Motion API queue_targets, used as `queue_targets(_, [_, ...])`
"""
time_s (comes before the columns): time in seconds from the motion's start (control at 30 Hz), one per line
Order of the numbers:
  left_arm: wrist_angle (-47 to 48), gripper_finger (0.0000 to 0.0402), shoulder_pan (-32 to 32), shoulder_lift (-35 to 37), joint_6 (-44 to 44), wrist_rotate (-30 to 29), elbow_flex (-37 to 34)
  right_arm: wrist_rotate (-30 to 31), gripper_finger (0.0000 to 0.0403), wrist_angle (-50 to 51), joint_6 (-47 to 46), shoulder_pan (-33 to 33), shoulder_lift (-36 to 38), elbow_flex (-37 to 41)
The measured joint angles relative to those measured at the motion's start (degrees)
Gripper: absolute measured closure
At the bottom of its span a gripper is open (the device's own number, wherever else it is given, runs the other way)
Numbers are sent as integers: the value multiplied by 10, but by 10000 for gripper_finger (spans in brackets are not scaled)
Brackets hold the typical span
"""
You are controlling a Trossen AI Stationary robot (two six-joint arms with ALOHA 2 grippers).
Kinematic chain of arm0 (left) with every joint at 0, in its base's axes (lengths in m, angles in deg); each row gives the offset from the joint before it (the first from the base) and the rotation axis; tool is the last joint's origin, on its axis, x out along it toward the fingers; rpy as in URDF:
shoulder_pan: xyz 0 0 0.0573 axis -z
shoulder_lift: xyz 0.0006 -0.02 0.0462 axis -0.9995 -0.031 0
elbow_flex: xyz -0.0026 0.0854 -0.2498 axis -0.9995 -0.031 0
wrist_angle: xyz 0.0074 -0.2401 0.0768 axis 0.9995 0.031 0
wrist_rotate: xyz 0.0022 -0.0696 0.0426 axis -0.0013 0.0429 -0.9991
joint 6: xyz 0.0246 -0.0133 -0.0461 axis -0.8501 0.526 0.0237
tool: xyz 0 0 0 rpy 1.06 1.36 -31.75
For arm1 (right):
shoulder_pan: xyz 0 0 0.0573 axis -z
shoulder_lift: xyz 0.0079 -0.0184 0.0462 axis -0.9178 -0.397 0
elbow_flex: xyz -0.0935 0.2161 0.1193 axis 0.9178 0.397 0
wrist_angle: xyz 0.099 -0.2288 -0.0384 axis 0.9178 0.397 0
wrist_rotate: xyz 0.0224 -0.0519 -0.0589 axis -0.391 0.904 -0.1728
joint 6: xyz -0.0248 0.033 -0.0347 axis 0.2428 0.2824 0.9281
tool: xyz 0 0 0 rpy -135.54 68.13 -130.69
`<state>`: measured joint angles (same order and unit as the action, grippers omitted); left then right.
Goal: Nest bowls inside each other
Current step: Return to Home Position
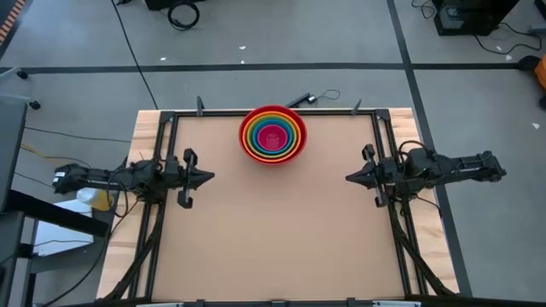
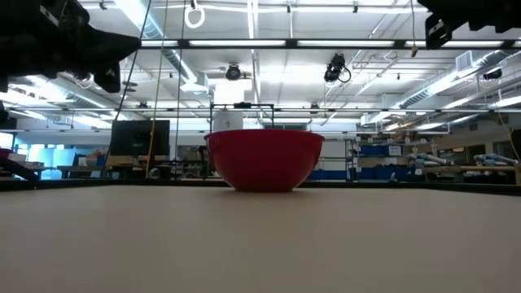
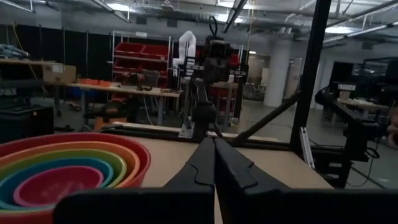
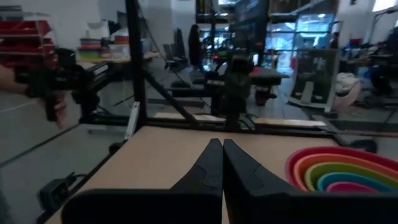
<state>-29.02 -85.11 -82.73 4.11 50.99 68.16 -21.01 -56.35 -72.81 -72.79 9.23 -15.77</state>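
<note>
A stack of nested bowls (image 1: pixel 272 134) stands on its base at the middle of the table's far side, red outermost, then orange, yellow-green, blue and pink inside. It also shows in the low view as a red bowl (image 2: pixel 264 159) and in both wrist views (image 3: pixel 62 171) (image 4: pixel 345 168). My left gripper (image 1: pixel 210 177) is shut, held above the table's left side and pointing toward the right. My right gripper (image 1: pixel 348 177) is shut, above the right side and pointing left. Neither touches the bowls.
A black frame (image 1: pixel 375 128) runs along the table's left, right and far edges. Bare tabletop (image 1: pixel 273 230) lies between the two grippers and toward the near edge. A person's hand (image 4: pixel 59 112) shows in the room beyond the table.
</note>
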Motion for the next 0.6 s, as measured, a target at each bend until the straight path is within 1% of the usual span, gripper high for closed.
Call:
queue_targets(0.07, [8, 397, 0, 10, 3, 0, -5, 1, 398, -17, 1, 4, 2, 12])
queue_targets(0.13, [29, 397, 0, 15, 3, 0, -5, 0, 398, -55, -7, 9, 1, 37])
queue_targets(0.3, [71, 397, 0, 16, 2, 0, -5, -12, 398, -197, -58, 19, 1, 127])
queue_targets(0.37, [82, 397, 0, 15, 1, 0, -5, -12, 398, -231, -64, 19, 1, 151])
queue_targets(0.43, [87, 397, -1, 15, -12, -8, -5, -12, 398, -246, -68, 19, 1, 168])
queue_targets(0.5, [86, 397, -7, 16, -25, -29, -5, -17, 398, -244, -69, 19, 1, 178])
queue_targets(0.6, [86, 397, -19, 16, -23, -43, -5, -25, 398, -245, -80, 23, 1, 195])
